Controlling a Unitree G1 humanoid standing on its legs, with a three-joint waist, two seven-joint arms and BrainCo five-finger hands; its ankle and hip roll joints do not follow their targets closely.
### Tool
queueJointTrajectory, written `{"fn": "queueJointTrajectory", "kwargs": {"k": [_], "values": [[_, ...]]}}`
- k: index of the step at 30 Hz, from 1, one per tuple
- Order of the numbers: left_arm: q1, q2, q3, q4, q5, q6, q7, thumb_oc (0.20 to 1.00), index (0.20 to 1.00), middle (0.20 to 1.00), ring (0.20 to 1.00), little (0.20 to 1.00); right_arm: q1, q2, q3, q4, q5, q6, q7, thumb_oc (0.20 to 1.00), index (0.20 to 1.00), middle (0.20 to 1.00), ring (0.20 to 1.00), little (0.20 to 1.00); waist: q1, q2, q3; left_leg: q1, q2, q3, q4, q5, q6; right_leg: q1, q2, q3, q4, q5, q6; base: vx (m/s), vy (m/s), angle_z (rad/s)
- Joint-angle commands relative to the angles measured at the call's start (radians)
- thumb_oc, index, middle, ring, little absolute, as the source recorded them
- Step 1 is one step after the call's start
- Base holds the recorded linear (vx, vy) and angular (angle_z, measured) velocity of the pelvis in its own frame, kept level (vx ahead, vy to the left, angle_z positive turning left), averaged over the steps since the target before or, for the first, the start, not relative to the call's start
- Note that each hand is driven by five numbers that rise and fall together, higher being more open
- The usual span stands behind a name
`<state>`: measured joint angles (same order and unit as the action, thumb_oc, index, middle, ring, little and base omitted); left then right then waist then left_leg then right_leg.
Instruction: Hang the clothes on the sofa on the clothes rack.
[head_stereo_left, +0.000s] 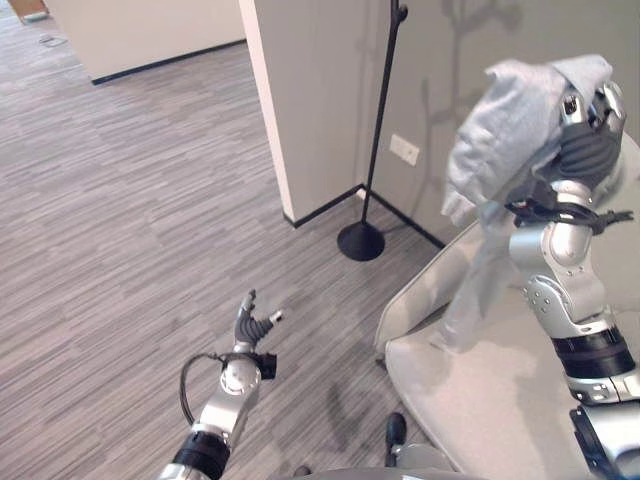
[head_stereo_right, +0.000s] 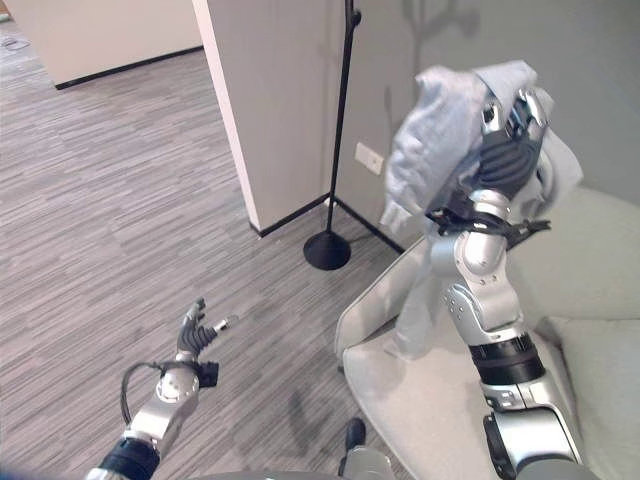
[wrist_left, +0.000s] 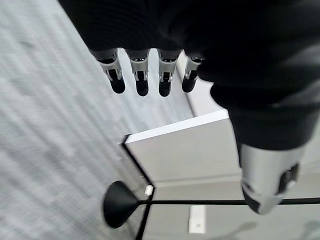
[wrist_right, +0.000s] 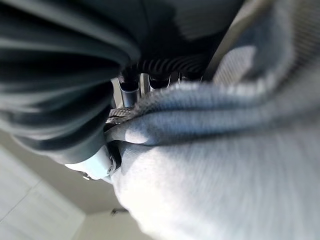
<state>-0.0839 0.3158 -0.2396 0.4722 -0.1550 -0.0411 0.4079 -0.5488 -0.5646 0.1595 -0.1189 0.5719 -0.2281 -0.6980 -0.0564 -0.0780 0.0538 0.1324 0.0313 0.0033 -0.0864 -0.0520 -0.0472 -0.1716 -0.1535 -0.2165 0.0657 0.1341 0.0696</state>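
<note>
My right hand (head_stereo_left: 585, 140) is raised high over the sofa (head_stereo_left: 500, 400), shut on a light grey garment (head_stereo_left: 500, 130). The cloth drapes over the hand and hangs down toward the seat; in the right wrist view the fingers (wrist_right: 131, 86) curl into the grey garment (wrist_right: 210, 165). The clothes rack (head_stereo_left: 380, 120) is a thin black pole on a round base (head_stereo_left: 361, 241), standing left of the garment beside the wall corner. My left hand (head_stereo_left: 252, 325) hovers low over the floor, open and holding nothing, with straight fingers (wrist_left: 140, 75).
A white wall corner (head_stereo_left: 300, 100) juts out just left of the rack. A wall socket (head_stereo_left: 404, 149) sits behind the pole. Grey plank floor (head_stereo_left: 130, 220) stretches to the left. A cushion (head_stereo_right: 600, 380) lies on the sofa's right side.
</note>
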Motion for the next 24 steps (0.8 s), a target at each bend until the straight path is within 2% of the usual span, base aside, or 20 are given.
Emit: {"fn": "queueJointTrajectory", "kwargs": {"k": [1, 4, 7, 14, 17, 24], "values": [[-0.106, 0.004, -0.052, 0.019, 0.097, -0.065, 0.114, 1.000, 1.000, 1.000, 1.000, 1.000, -0.247, -0.094, 0.067, 0.033, -0.001, -0.037, -0.005, 0.200, 0.200, 0.200, 0.200, 0.200, 0.014, -0.003, 0.018, 0.059, -0.010, 0.052, -0.001, -0.076, -0.008, -0.003, -0.093, 0.071, -0.037, 0.157, 0.155, -0.03, 0.101, -0.18], [-0.179, -0.026, -0.123, 0.059, 0.097, -0.086, 0.154, 1.000, 1.000, 1.000, 1.000, 1.000, -0.366, -0.138, 0.140, 0.047, 0.040, -0.062, -0.016, 0.200, 0.200, 0.200, 0.200, 0.200, 0.000, -0.031, 0.005, 0.079, -0.021, 0.075, -0.001, -0.084, -0.005, 0.007, -0.091, 0.089, -0.061, 0.186, 0.164, -0.02, 0.067, -0.14], [-0.244, -0.048, -0.197, 0.090, 0.110, -0.089, 0.181, 1.000, 1.000, 1.000, 1.000, 1.000, -0.423, -0.156, 0.197, 0.030, 0.080, -0.083, -0.012, 0.200, 0.200, 0.200, 0.200, 0.200, -0.010, -0.046, 0.001, 0.092, -0.023, 0.090, -0.001, -0.088, -0.003, 0.008, -0.087, 0.103, -0.075, 0.202, 0.169, -0.02, 0.046, -0.19], [-0.388, -0.065, -0.337, 0.050, 0.197, -0.072, 0.213, 1.000, 1.000, 1.000, 1.000, 1.000, -0.416, -0.172, 0.308, -0.096, 0.184, -0.112, 0.069, 0.200, 0.200, 0.200, 0.200, 0.200, -0.035, -0.066, -0.003, 0.130, -0.026, 0.129, -0.001, -0.101, 0.002, 0.014, -0.070, 0.137, -0.084, 0.218, 0.180, 0.00, 0.015, -0.19], [-0.446, -0.059, -0.365, 0.012, 0.229, -0.069, 0.245, 1.000, 1.000, 1.000, 1.000, 1.000, -0.400, -0.201, 0.361, -0.157, 0.228, -0.117, 0.119, 0.200, 0.200, 0.200, 0.200, 0.200, -0.048, -0.072, -0.005, 0.141, -0.023, 0.144, -0.001, -0.105, 0.000, 0.009, -0.061, 0.153, -0.088, 0.228, 0.184, 0.00, 0.004, -0.22], [-0.521, -0.009, -0.359, -0.078, 0.328, -0.040, 0.340, 1.000, 1.000, 1.000, 1.000, 1.000, -0.354, -0.301, 0.468, -0.273, 0.317, -0.132, 0.239, 0.200, 0.200, 0.200, 0.200, 0.200, -0.064, -0.084, -0.001, 0.154, -0.018, 0.169, -0.001, -0.108, -0.005, 0.002, -0.049, 0.178, -0.099, 0.243, 0.192, -0.01, 0.001, -0.17]]}}
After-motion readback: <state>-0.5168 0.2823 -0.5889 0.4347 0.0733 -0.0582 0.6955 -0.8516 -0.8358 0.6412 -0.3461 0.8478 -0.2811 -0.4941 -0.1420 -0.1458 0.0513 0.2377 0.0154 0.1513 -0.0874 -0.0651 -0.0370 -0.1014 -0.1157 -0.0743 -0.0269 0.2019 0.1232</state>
